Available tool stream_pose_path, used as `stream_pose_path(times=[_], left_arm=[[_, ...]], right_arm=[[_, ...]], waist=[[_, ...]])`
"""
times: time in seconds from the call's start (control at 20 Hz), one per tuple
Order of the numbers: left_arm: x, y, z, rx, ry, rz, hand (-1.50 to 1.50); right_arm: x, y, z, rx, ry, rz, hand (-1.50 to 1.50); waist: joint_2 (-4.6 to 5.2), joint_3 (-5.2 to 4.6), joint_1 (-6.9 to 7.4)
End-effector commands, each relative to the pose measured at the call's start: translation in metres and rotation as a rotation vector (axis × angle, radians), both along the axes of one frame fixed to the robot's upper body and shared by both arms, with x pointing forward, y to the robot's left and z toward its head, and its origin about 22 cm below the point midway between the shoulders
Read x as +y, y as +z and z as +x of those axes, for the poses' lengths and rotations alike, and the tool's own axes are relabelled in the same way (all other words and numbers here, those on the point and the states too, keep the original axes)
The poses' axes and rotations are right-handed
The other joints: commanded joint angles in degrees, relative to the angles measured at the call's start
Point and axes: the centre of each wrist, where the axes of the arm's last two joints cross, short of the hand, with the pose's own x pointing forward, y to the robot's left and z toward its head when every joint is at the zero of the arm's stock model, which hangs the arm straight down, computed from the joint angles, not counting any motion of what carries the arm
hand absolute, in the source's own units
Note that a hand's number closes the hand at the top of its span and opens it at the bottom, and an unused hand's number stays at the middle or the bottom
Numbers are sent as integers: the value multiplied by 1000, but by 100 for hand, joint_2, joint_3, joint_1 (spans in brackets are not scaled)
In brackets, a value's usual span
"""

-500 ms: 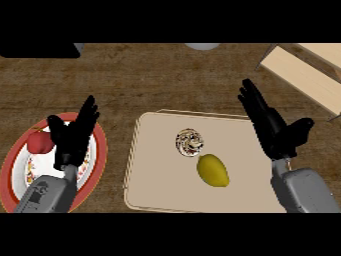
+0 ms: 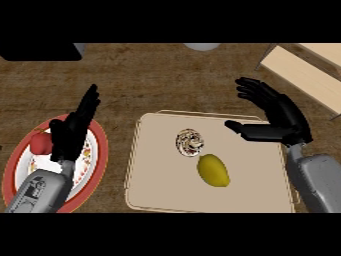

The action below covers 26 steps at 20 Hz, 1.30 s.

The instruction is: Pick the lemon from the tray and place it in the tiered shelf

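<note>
A yellow lemon (image 2: 213, 170) lies on the beige tray (image 2: 158, 185) in the middle of the counter, just below a round patterned pastry (image 2: 189, 141). My right hand (image 2: 280, 116) hovers open over the tray's upper right corner, fingers spread and thumb pointing left, up and to the right of the lemon and apart from it. The tiered shelf (image 2: 312, 75), light wood with a thin frame, stands at the far right. My left hand (image 2: 73, 127) rests open, fingers up, over the red-rimmed plate (image 2: 14, 167) at the left.
On the red-rimmed plate a red fruit (image 2: 40, 143) lies partly hidden behind my left hand. A dark box (image 2: 36, 51) sits at the back left and a pale round object (image 2: 202, 46) at the back edge. Wooden counter top surrounds the tray.
My right hand has moved right and slightly up, over the tray's upper right corner, with the thumb now stretched toward the pastry. The left hand and the lemon have not moved.
</note>
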Motion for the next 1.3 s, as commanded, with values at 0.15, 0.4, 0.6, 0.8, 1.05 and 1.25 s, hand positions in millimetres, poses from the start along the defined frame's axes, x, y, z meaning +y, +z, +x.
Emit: stream_pose_path(times=[0.15,0.4,0.6,0.8,1.05,1.25], left_arm=[[-9,-2,-7,-59,-56,43,0],[-2,-6,-20,-45,-59,43,0],[-8,-5,-13,-37,-73,34,0],[0,-3,-10,-38,-57,36,0],[-14,0,-16,-42,-58,62,0],[-4,7,-1,-36,-78,24,0]], right_arm=[[-33,-42,-18,-187,-369,-271,-150],[-26,-68,-32,-260,-316,-27,-150],[-57,-38,-28,-181,-26,-123,-150],[-53,-1,-36,-152,110,-325,-150],[-19,69,-37,-133,144,-434,-150],[4,87,-36,-68,245,-641,-150]], waist=[[-17,11,46],[-27,10,85],[-30,5,73],[-43,-2,20],[-53,-3,36],[-33,-8,69]])
